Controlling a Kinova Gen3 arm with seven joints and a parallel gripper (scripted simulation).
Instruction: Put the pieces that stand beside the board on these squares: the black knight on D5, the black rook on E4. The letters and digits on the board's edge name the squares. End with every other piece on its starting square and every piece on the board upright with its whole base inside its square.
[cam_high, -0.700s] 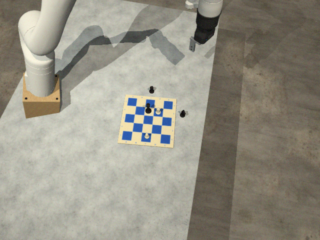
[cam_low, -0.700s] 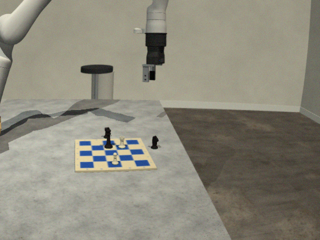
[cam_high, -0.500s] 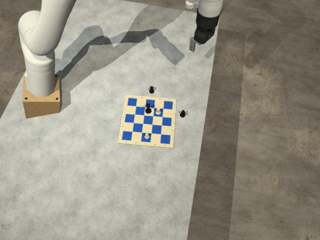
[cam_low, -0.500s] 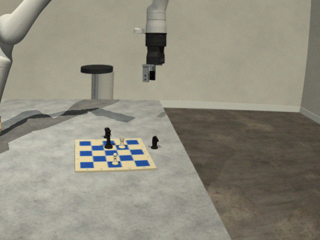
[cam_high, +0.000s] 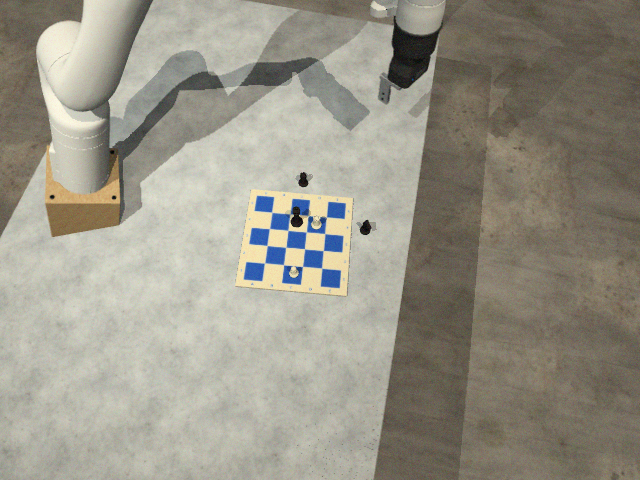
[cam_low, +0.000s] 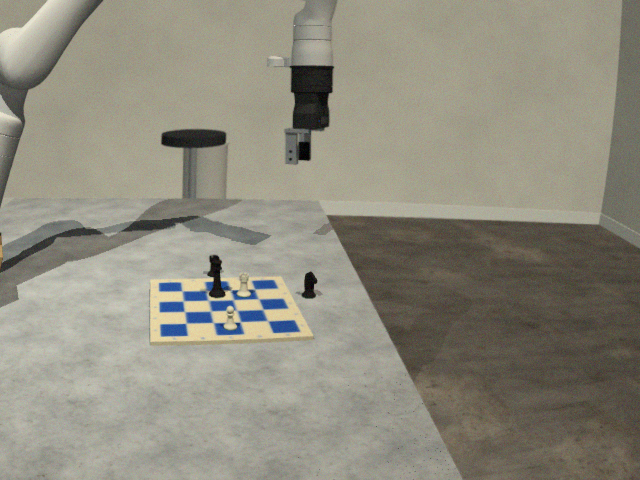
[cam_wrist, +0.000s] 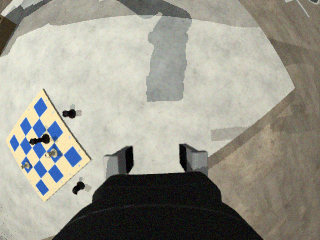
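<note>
While the gripper (cam_low: 298, 152) hangs high with fingers spread and nothing between them, the knight (cam_low: 309, 285) and rook (cam_high: 303, 179) wait beside the board (cam_high: 242, 268).

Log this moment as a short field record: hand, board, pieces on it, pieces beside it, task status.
hand: open, empty, high above the table's far edge
board: blue-and-cream chequered chessboard, flat on the grey table
on board: tall black piece, white piece beside it, white pawn near the front edge
beside board: black knight off the right edge, black rook behind the far edge
status: neither piece placed yet
</note>
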